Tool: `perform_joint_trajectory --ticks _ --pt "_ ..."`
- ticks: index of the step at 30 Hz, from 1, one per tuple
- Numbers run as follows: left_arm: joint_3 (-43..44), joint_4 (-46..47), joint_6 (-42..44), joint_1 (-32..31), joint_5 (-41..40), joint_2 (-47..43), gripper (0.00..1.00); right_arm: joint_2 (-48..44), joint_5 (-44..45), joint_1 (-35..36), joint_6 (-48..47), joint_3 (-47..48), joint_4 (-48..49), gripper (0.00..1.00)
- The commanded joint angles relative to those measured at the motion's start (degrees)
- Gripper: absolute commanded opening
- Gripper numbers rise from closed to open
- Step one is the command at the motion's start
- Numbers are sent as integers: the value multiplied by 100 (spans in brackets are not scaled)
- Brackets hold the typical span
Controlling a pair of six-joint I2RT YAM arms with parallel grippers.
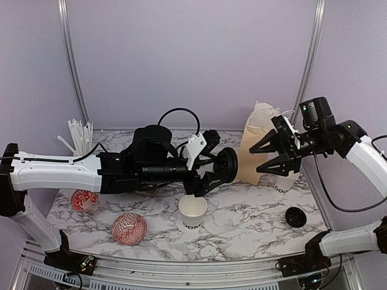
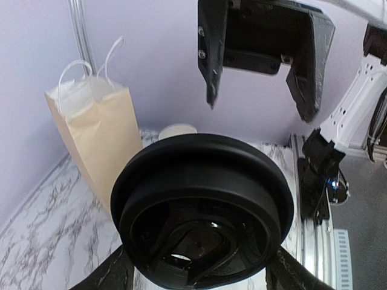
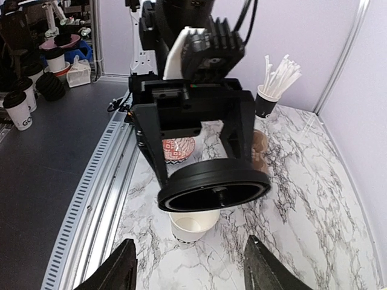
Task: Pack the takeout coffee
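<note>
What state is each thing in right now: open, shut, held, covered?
Left gripper: shut on black lid.
Right gripper: open, empty.
Front cup: upright, uncovered.
Rear cup: upright, uncovered, beside paper bag.
Second lid: lying loose on table.
Paper bag: standing upright.

Centre frame: left gripper (image 3: 205, 169) clamps black lid (image 3: 213, 186) by its rim, hollow underside toward the camera. Just below it, open white cup (image 3: 193, 228) stands upright on marble table (image 3: 320, 187); contact unclear. Behind: patterned bowl (image 3: 179, 150). Upper right: white straws (image 3: 279, 72). Bottom edge: right gripper (image 3: 188, 257), fingers spread wide.
</note>
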Motion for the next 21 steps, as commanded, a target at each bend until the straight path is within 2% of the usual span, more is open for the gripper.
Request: perform_joint_trajectory --ticks 1,3,6,9,12,18,21 --pt "105 -2642 -89 1 -131 -258 74 156 950 29 1239 -604 1559 57" --pt "112 -3196 -215 -1 -111 -287 74 311 1266 39 1937 -903 2143 57" --pt "297 -4106 -360 -1 -352 -150 74 632 1484 234 2417 -1078 2488 57" --pt "538 -4735 -490 -1 -563 15 72 927 1720 410 2785 -1037 2611 55" --pt "781 -5214 -510 0 -769 187 71 1271 1523 486 3134 -984 2549 54" --pt "967 -5382 -708 5 -1145 352 71 1618 1341 500 3641 -1148 2729 54" --pt "1028 -5396 -695 3 -1148 439 71 1838 1199 507 3808 -1230 2773 49"
